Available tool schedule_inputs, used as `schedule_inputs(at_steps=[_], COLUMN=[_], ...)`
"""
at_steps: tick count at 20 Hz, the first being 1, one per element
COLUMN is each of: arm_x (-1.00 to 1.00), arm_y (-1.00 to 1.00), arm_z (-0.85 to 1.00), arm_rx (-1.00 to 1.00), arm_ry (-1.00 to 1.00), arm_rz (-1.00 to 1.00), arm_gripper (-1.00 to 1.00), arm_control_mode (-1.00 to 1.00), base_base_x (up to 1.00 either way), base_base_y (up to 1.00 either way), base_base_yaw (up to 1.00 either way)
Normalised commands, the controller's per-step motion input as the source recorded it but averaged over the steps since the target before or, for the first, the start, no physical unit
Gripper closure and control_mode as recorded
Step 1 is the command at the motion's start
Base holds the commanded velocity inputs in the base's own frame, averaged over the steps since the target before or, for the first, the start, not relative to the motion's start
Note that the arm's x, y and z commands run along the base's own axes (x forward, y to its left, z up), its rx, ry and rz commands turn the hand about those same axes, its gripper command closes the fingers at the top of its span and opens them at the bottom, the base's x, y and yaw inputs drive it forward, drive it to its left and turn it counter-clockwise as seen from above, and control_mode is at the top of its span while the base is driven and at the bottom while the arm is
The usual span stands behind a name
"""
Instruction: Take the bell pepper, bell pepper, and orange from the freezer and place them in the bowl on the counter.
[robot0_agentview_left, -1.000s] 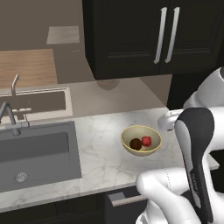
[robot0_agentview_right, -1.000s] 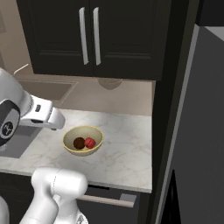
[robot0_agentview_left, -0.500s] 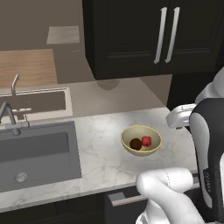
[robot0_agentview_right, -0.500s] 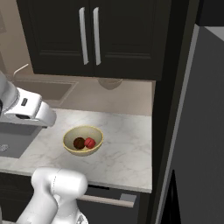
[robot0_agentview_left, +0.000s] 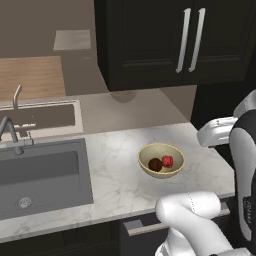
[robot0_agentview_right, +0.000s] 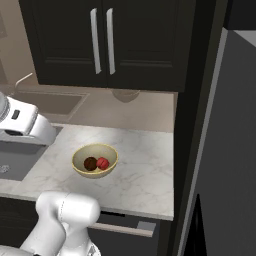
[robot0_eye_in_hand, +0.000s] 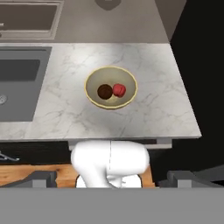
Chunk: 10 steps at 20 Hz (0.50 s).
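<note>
White-grey marbled stone first: the counter (robot0_agentview_left: 120, 145) runs across the middle of the left base view, and shows again as a pale slab across the upper half of my hand view. Dark cabinets (robot0_agentview_right: 100, 40) fill the top of both base views. A grey sink (robot0_agentview_left: 42, 170) sits at the left of the left base view. The tall grey slab of the freezer (robot0_agentview_right: 225, 150) stands along the right edge of the right base view; I cannot see inside it from here.

Next down in size, the bowl (robot0_eye_in_hand: 110, 87), pale yellow, just above centre of my hand view. Inside it, touching or nearly so: the orange (robot0_eye_in_hand: 104, 91), dark brownish, on the left, and one bell pepper (robot0_eye_in_hand: 118, 90), red, on the right. I find one pepper in the bowl; the second I judge to be yet to fetch.

My fingers (robot0_eye_in_hand: 41, 178): two dark tips low in the hand view, standing as wide apart as they go, nothing between them, nothing held.

The relation that matters: the bowl lies ahead of me, toward frame top, well apart from the tips. What remains is not there. The freezer lies off to the right side of the right base view, so my judgement is that the coming move turns me away from the bowl toward that side.
</note>
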Motion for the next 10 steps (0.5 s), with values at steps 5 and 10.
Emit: schedule_inputs(at_steps=[5, 10], arm_x=[-0.3, -0.15], arm_y=[-0.01, 0.0], arm_z=[0.05, 0.0], arm_rx=[0.0, 0.0], arm_ry=[0.01, 0.0], arm_rz=[0.0, 0.0], arm_gripper=[-1.0, -1.0], arm_control_mode=[-1.0, -1.0], base_base_x=[0.0, 0.0], base_base_y=[0.0, 0.0], base_base_yaw=[0.0, 0.0])
